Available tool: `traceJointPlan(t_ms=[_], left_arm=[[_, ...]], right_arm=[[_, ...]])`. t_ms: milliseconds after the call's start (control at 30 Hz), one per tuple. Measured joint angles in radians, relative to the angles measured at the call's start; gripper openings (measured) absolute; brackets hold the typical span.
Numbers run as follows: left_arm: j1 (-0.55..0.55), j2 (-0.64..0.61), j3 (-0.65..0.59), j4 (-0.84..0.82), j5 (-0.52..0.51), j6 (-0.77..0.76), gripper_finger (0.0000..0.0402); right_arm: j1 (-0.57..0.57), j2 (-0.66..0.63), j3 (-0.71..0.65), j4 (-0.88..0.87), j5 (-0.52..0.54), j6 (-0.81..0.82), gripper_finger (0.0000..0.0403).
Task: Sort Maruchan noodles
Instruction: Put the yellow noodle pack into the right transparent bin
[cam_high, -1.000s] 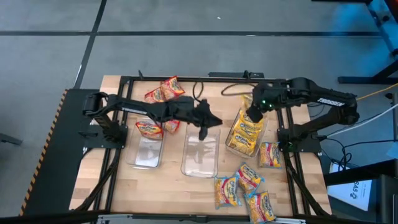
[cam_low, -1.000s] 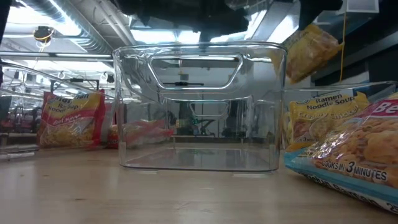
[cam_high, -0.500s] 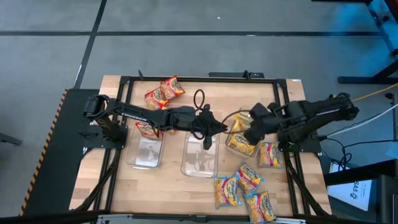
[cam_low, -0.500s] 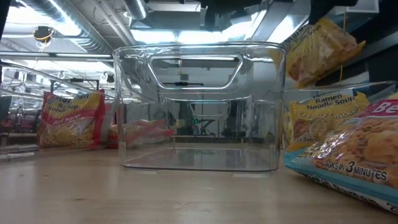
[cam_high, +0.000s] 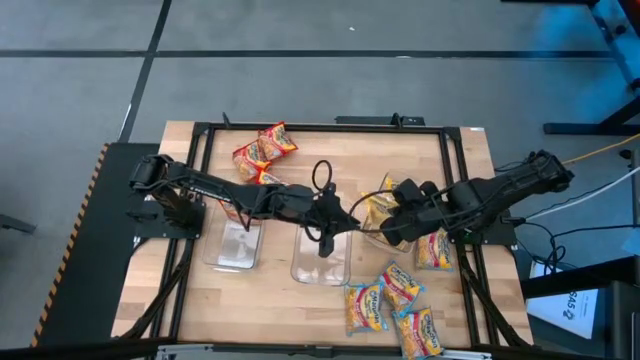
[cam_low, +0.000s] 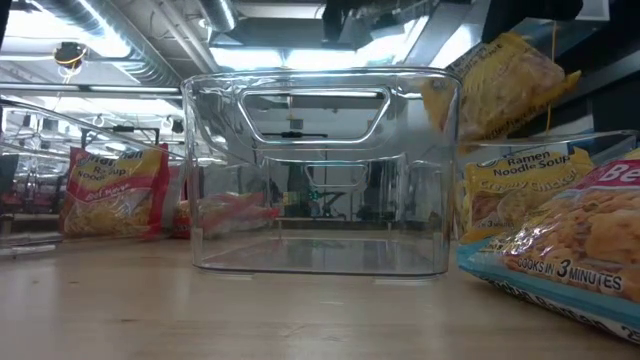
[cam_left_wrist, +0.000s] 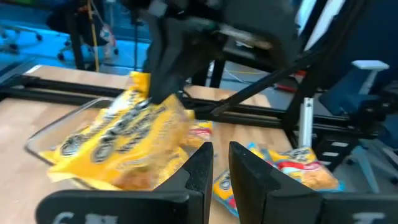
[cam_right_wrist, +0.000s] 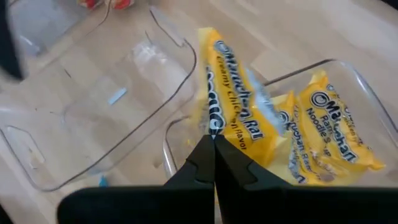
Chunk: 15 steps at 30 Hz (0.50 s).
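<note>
My right gripper (cam_high: 388, 226) is shut on a yellow Maruchan noodle packet (cam_right_wrist: 231, 118), which hangs over the rim of the right clear tray (cam_right_wrist: 348, 70), next to the middle tray (cam_high: 322, 264). More yellow packets (cam_right_wrist: 329, 124) lie inside the right tray. The middle tray (cam_low: 320, 170) holds nothing. My left gripper (cam_high: 323, 240) hovers over the middle tray; the left wrist view shows a narrow gap between its fingers (cam_left_wrist: 200, 168) and nothing in it. The held packet (cam_low: 500, 85) shows high in the low view. My right gripper pinches the yellow packet by an upper corner of one short end (cam_left_wrist: 140, 81) between its two fingers. The fingers slant down from above, from the table's right side. The packet hangs tilted below them, lifted clear of the trays and the table.
A left clear tray (cam_high: 236, 248) stands beside the middle one. Red packets (cam_high: 262, 148) lie at the far left. Several loose packets (cam_high: 395, 300) are piled at the near right, and one (cam_high: 432, 248) lies beside the right tray. A black frame (cam_high: 300, 128) borders the table.
My right gripper has swung from the right tray's far end toward the near edge and the middle tray, sinking and turning, with the yellow packet hanging from it throughout. My left gripper has moved toward the near edge, over the middle tray.
</note>
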Motion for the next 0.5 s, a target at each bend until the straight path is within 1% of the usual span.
traceJointPlan(t_ms=[267, 333, 400, 500], left_arm=[[-0.048, -0.005, 0.000, -0.022, 0.008, 0.000, 0.0045], [-0.061, -0.025, 0.000, -0.066, 0.012, 0.001, 0.0045], [-0.072, -0.061, 0.000, -0.144, 0.011, 0.004, 0.0045], [-0.087, -0.112, 0.000, -0.249, -0.027, 0.005, 0.0045]], right_arm=[[0.016, 0.052, 0.001, -0.013, -0.036, 0.040, 0.0000], [0.025, 0.073, 0.001, -0.035, -0.048, 0.054, 0.0000], [0.041, 0.091, 0.001, -0.045, -0.052, 0.071, 0.0000], [0.058, 0.115, 0.001, -0.049, -0.061, 0.075, 0.0000]])
